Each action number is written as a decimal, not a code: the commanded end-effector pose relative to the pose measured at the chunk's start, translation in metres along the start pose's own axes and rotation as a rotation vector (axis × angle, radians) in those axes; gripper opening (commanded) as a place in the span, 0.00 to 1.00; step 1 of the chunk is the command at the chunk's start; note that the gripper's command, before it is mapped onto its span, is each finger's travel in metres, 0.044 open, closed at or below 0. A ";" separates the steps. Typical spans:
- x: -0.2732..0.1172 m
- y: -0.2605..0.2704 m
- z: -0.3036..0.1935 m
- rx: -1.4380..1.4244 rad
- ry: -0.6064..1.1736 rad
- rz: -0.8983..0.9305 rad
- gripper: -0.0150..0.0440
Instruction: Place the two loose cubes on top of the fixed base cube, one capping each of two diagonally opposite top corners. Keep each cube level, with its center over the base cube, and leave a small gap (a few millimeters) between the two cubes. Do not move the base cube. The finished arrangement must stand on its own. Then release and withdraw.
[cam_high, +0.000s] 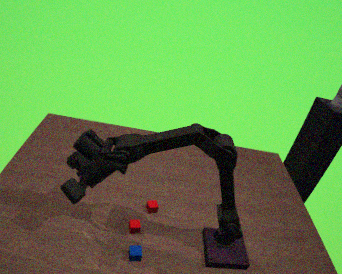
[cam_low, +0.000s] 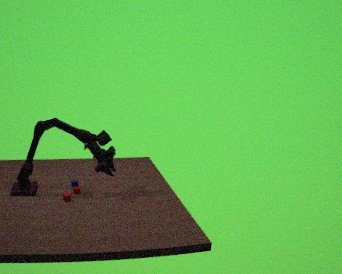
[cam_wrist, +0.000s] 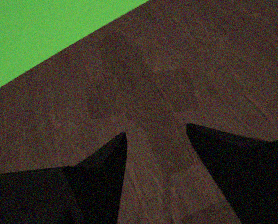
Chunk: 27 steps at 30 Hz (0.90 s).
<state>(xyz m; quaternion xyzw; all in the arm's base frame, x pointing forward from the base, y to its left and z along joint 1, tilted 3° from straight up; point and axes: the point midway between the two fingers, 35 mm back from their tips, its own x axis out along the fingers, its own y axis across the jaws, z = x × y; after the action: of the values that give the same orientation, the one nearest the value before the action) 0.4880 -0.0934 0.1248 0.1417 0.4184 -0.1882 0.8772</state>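
Top view is giving us the broadest reading, so we are starting with the tabletop (cam_high: 165, 170): a wide brown slab with a faint wood-like grain and a dull, matte finish, its near edge curving slightly in the exterior view. We are seeing the dark arm (cam_high: 200, 137) next, rising from a square base plate (cam_high: 226, 251) and reaching out across the slab, well away from the cubes. At its end the tool (cam_high: 75, 187) is hanging above bare brown surface; in the wrist view its two dark, angular fingers are standing partly apart with only tabletop showing between them, so we are judging it to be roughly half open and holding nothing.

Smallest are the three cubes, all crisp-edged, flat-coloured and resting on the tabletop. We are taking the blue cube (cam_high: 135, 251) to be the fixed base, though nothing in the pictures confirms that. One red cube (cam_high: 134, 225) is sitting just beside it, apart from it, and the other red cube (cam_high: 152, 205) is lying a little farther off.

We are judging the task to be barely begun: nothing is capping the blue cube, both red cubes are waiting to be picked up, and both placements, the release and the withdrawal are left.
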 end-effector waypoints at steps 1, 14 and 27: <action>-0.033 -0.058 -0.035 -0.229 0.185 -0.058 0.70; -0.128 -0.146 -0.127 -0.640 0.608 0.047 0.70; -0.143 -0.154 -0.142 -0.689 0.662 0.089 0.70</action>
<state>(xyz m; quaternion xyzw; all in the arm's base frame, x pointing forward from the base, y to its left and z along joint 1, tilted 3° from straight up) 0.2439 -0.1438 0.1383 -0.0865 0.7043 0.0458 0.7031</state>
